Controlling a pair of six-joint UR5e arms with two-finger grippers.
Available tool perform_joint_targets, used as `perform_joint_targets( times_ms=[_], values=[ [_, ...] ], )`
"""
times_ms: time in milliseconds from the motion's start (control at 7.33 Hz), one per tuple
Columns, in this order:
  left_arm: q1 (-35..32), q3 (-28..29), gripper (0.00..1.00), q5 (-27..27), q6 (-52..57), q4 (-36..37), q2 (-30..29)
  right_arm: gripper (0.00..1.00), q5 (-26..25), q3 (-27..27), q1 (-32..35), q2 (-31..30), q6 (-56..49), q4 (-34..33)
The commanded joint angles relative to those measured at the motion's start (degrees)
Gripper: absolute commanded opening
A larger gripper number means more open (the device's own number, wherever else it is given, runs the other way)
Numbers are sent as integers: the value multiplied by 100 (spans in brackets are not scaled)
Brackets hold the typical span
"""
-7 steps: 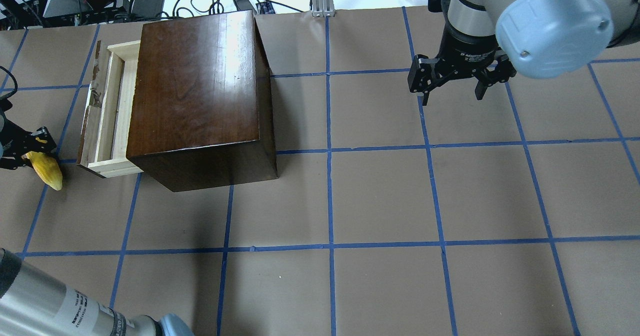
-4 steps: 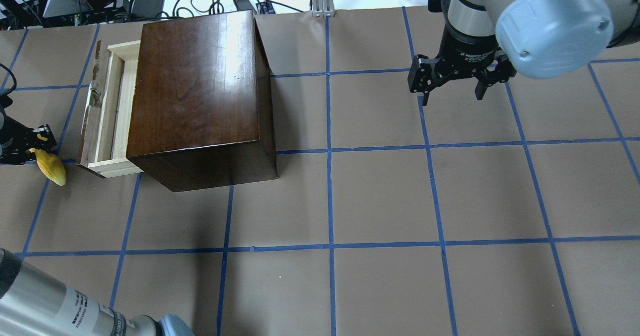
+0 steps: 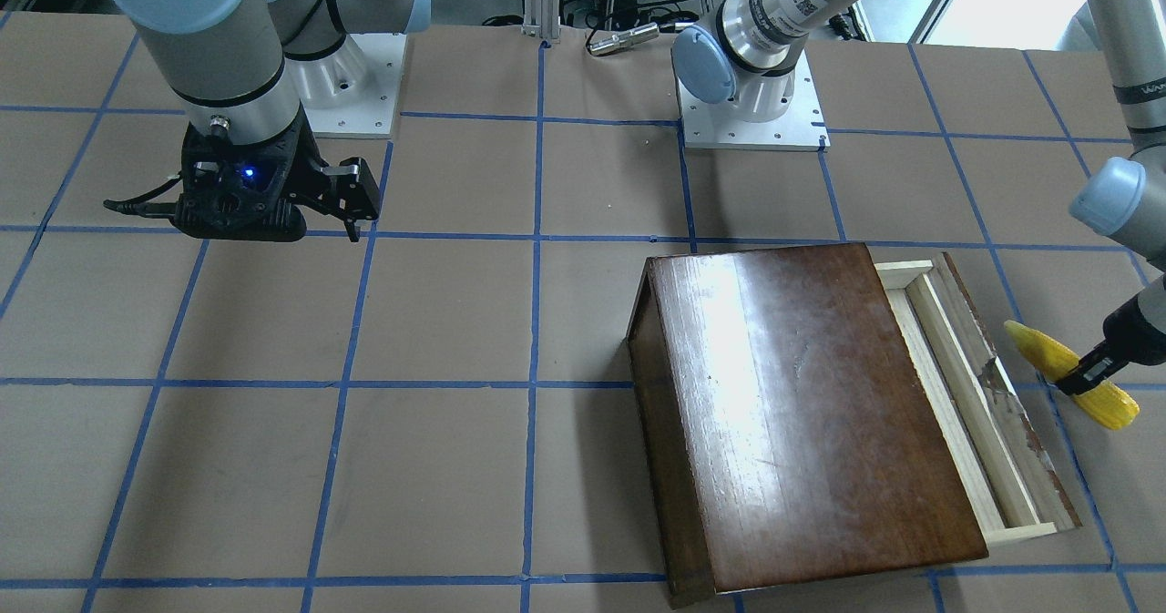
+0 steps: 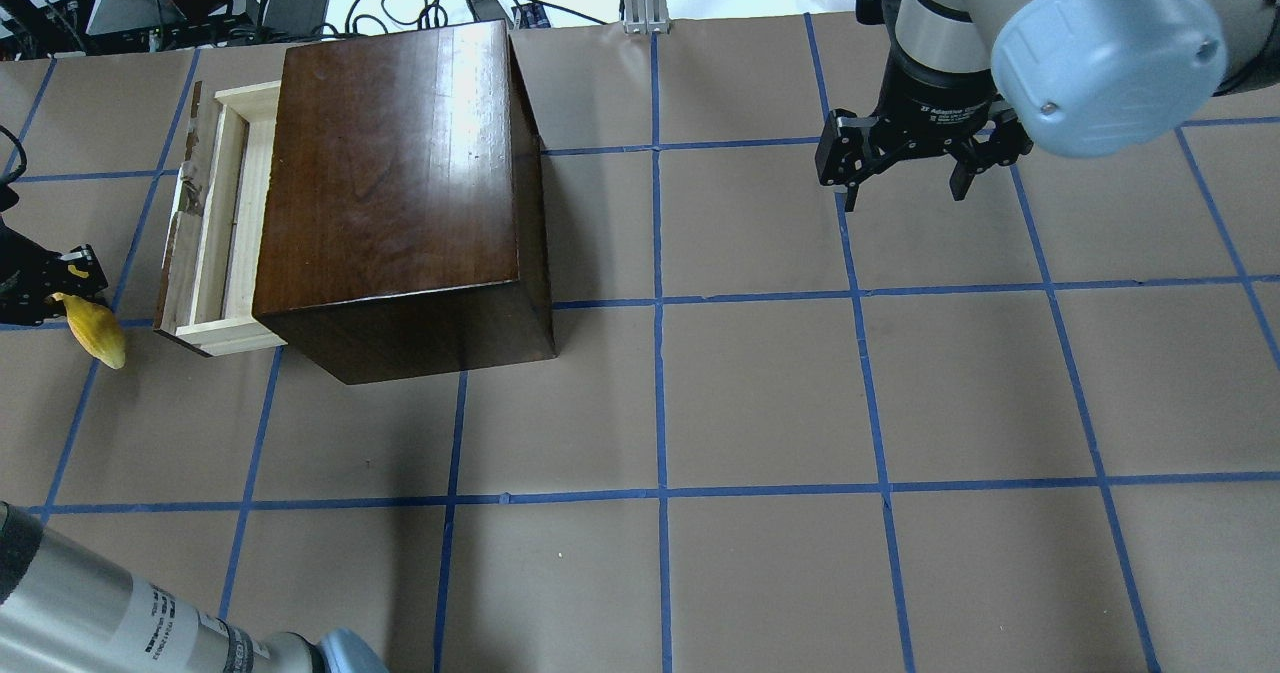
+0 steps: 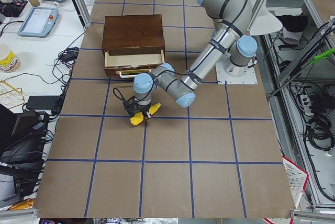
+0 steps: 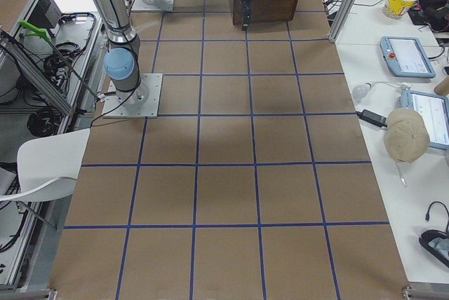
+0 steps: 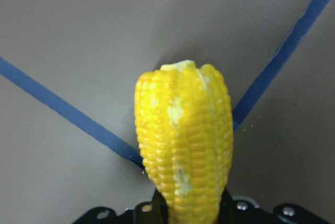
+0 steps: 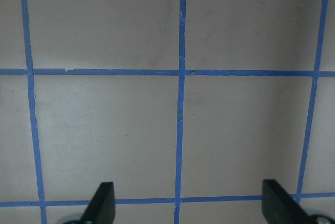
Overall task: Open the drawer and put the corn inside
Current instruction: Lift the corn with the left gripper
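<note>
Far left edge of the overhead view: the left hand (image 4: 55, 288) is clamped on the corn (image 4: 100, 333), a bright yellow cob with neat bumpy rows of kernels. It sticks out of the fingers at a slant toward the lower right. From the wrist cam it looks fat and a bit waxy, with a paler nub at the end.

The corn is outside the drawer (image 4: 215, 223), just left of the front panel's lower end and not touching it. The drawer is pulled partway out to the left. It's a shallow tray of pale raw wood, with a rough, chipped grey-brown front. It slides out of a glossy dark-brown box (image 4: 400, 173) whose top has visible grain and light glare.

The worktop (image 4: 760, 393) is matte brown paper gridded with blue tape (image 4: 660, 303).

Upper right, the right hand (image 4: 905, 191) has its black fingers spread wide, gripping nothing.
</note>
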Motion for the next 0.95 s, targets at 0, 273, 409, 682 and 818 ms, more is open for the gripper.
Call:
perform_joint_targets(
  times_ms=[0,273,409,682,818],
  values=[
    [-13,317,7,25,187,-851,358,100,-2,0,0,0,0,0],
    [-101,1098,9,52,546,-2354,648,100,7,0,0,0,0,0],
    [-214,1258,9,69,818,-2631,815,100,7,0,0,0,0,0],
    [-713,1286,9,245,1049,-2896,1228,100,7,0,0,0,0,0],
    [-1012,1251,9,245,1049,-2958,1377,100,15,0,0,0,0,0]
  ],
)
